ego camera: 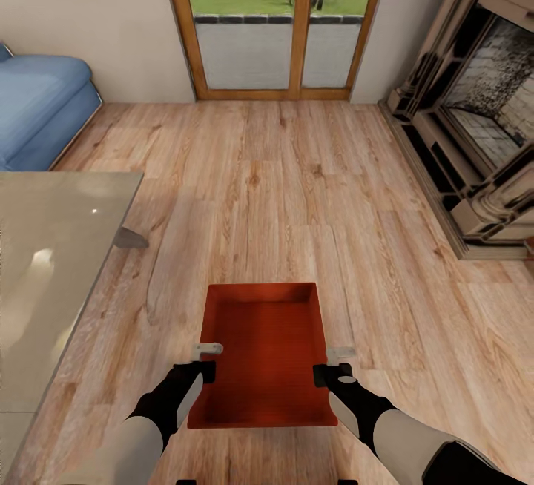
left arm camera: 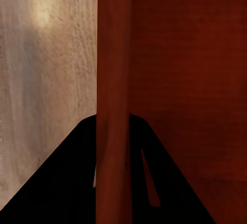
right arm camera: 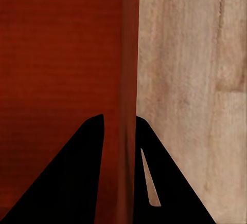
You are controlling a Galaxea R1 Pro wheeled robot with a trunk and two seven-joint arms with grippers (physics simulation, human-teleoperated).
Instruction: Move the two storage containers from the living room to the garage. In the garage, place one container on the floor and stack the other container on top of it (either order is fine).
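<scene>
At the lower middle of the head view, 1 orange-red storage container (ego camera: 261,351) sits between the 2 arms, over the light wood-plank floor (ego camera: 311,188) of the living room. It is a topless rectangular box with thin walls, and its inside is bare: only the ribbed red bottom and the shaded inner walls show. Whether it is lifted off the planks or resting on them cannot be told.

The left gripper (ego camera: 205,360) is at the box's left long wall, and the right gripper (ego camera: 334,365) at its right long wall, both about midway along. In the left wrist view the container's wall (left arm camera: 113,100) runs straight up between the 2 dark fingers (left arm camera: 62,183), with the red interior on one side and pale floor on the other; the jaws are clamped on that wall. The right wrist view gives the mirror case: the wall (right arm camera: 129,80) passes between the fingers (right arm camera: 67,178), closed on it, red interior to one side and wood planks (right arm camera: 190,90) to the other.

At the left edge of the head view is a pale glossy table top (ego camera: 52,262). A blue sofa (ego camera: 41,110) is in the upper left, wood-framed glass doors (ego camera: 278,25) at upper centre, and the fireplace (ego camera: 475,107) fills the upper right
</scene>
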